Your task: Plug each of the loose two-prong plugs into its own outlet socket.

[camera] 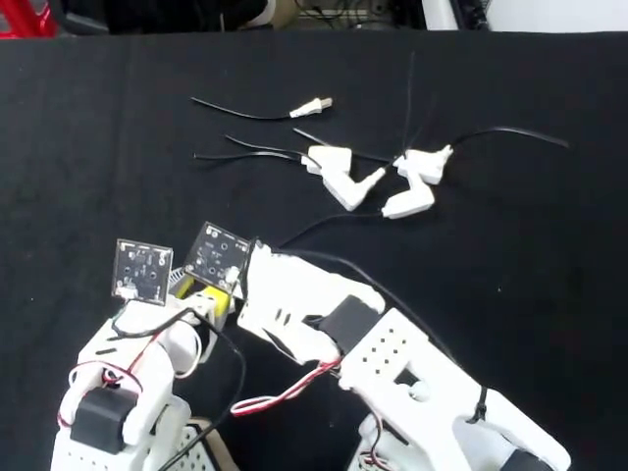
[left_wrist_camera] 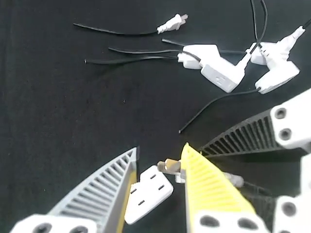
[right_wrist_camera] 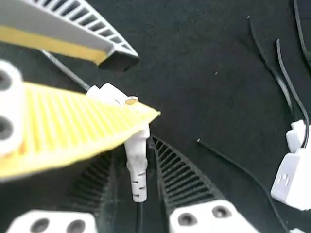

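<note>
My left claw [left_wrist_camera: 160,149] is narrow and holds a white outlet socket [left_wrist_camera: 148,191] between its grey and yellow fingers, low over the black table [camera: 98,147]; just beside it, my right claw [right_wrist_camera: 133,148] is clamped on a two-prong plug [right_wrist_camera: 137,167], with the cord going back between the dark fingers; the brass prongs [left_wrist_camera: 170,166] are at the end of the socket, and I judge they are not yet in. So the step in hand is the joining of this pair; the next move needs, I think, the prongs lined with the slots and a straight push, while the left claw resists. Farther right lie a loose plug [camera: 312,106], then a socket block [left_wrist_camera: 221,76] whose slots show bare; for the white pieces [camera: 417,182] beyond it I cannot tell if anything is plugged in.
</note>
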